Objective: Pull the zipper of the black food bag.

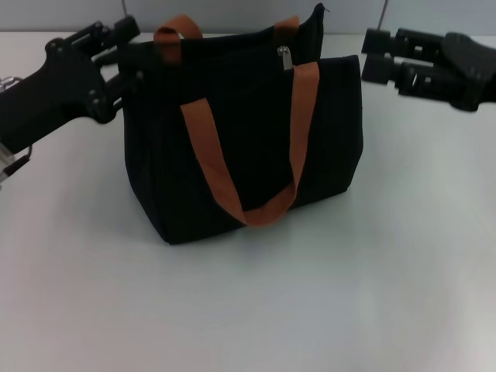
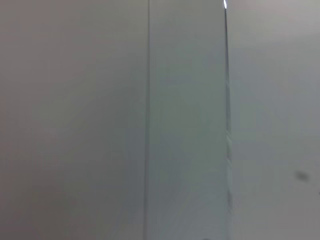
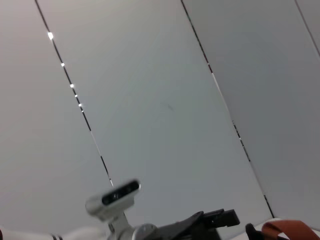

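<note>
One black food bag (image 1: 240,147) upright, zipper (image 1: 284,56) at top, contents hidden.

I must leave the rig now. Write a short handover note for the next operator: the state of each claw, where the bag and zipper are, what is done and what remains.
Left claw: at the black food bag's upper left corner, against its side; whether it grips the fabric cannot be seen.
Right claw: hovering apart from the bag, beyond its upper right corner, holding nothing; it looks open.
Bag: upright on the white table, orange straps hanging over the front.
Zipper: silver pull on the top edge, toward the right end, not held.
Done: zipper pulled.
Left: draw both claws back from the bag.
</note>
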Controlling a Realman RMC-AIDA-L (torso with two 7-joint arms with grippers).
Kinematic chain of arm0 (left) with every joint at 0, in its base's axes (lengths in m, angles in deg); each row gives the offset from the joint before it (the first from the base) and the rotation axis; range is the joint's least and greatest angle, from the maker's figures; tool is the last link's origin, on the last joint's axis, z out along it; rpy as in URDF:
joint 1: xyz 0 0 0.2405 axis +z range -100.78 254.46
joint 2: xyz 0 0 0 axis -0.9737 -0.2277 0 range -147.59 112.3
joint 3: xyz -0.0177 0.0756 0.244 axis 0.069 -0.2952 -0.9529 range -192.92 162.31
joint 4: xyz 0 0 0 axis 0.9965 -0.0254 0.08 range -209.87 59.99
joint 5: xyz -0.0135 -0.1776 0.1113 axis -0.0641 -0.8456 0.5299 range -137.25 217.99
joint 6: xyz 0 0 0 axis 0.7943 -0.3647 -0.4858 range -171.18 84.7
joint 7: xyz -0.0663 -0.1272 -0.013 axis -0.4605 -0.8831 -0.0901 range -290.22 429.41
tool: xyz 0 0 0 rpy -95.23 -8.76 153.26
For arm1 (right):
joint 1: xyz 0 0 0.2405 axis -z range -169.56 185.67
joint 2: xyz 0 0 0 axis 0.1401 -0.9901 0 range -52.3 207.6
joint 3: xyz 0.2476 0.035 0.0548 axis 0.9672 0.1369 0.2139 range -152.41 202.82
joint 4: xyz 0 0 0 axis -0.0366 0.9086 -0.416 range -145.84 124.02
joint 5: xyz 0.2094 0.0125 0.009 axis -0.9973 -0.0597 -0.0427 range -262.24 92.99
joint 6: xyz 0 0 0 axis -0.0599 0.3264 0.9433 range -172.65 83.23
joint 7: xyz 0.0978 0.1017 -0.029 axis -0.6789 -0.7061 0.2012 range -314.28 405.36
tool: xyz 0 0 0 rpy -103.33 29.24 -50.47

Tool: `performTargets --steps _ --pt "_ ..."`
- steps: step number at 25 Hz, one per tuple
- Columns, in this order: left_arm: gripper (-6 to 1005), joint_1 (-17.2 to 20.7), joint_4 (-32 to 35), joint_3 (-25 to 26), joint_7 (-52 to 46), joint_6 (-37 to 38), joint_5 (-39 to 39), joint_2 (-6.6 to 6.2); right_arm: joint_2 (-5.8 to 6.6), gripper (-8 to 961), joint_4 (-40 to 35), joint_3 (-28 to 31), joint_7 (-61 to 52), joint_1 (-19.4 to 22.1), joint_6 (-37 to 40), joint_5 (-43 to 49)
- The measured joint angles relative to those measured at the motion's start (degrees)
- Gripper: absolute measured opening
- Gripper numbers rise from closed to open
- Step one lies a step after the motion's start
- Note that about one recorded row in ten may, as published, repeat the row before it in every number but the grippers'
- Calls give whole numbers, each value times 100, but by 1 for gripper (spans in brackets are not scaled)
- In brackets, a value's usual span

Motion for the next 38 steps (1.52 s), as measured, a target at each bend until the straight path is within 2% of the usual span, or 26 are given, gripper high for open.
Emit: performTargets --steps 2,3,5,7,8,11,12,13,14,15,18,19,20,21,22,23,25,28,30,32,38 --pt "429 0 0 0 0 0 0 0 -9 625 103 -6 257 19 15 69" --pt "470 110 473 -143 -787 98 220 -103 -24 644 154 -20 451 28 20 198" --pt "552 165 688 -201 -1224 219 280 -213 -50 652 166 -26 546 31 19 300" --pt "611 178 744 -218 -1359 261 304 -246 -92 659 173 -29 717 33 -8 493" --pt "640 209 1028 -294 -2005 573 478 -476 -140 663 180 -28 854 34 -30 621" --pt "729 208 1076 -301 -2119 681 529 -525 -210 673 188 -11 982 11 -41 830" --pt "758 197 1128 -303 -2275 862 588 -603 -220 674 188 -13 1003 4 -45 872" --pt "777 197 1128 -303 -2275 862 588 -603 -232 676 190 -22 1051 -6 -49 928" --pt "797 169 1162 -278 -2445 1186 611 -692 -235 677 190 -27 1086 -8 -51 954" --pt "797 155 1139 -228 -2479 1546 495 -698 -235 679 190 -27 1086 -8 -51 954" --pt "798 155 1139 -228 -2479 1546 495 -698 -269 684 241 -44 1455 28 -42 1052" --pt "798 203 1074 -302 -2361 1898 198 -577 -269 685 241 -44 1455 28 -42 1052" --pt "798 286 988 -530 -2079 1912 98 -414 -283 687 313 -44 1624 35 -23 1077" --pt "799 312 947 -608 -1968 1912 92 -352 -294 689 393 -44 1767 38 -6 1093" --pt "799 312 947 -608 -1968 1912 92 -352 -306 690 490 -44 1930 39 6 1114" --pt "799 368 548 -981 -1223 1893 141 -155 -336 692 717 -43 2243 41 18 1191" --pt "798 367 421 -1066 -1033 1873 178 -135 -354 695 831 -42 2419 38 14 1259" --pt "796 325 -210 -1336 -285 1619 570 -75 -464 700 1266 -41 3171 45 -45 1556" --pt "794 329 -267 -1339 -224 1559 640 -58 -482 703 1389 -41 3359 61 -61 1593" --pt "793 444 -375 -1341 53 1114 1039 2 -503 706 1843 -47 4034 116 -159 1721" --pt "792 496 -405 -1355 89 1047 1246 -25 -510 716 2169 -115 4298 184 -296 1786"
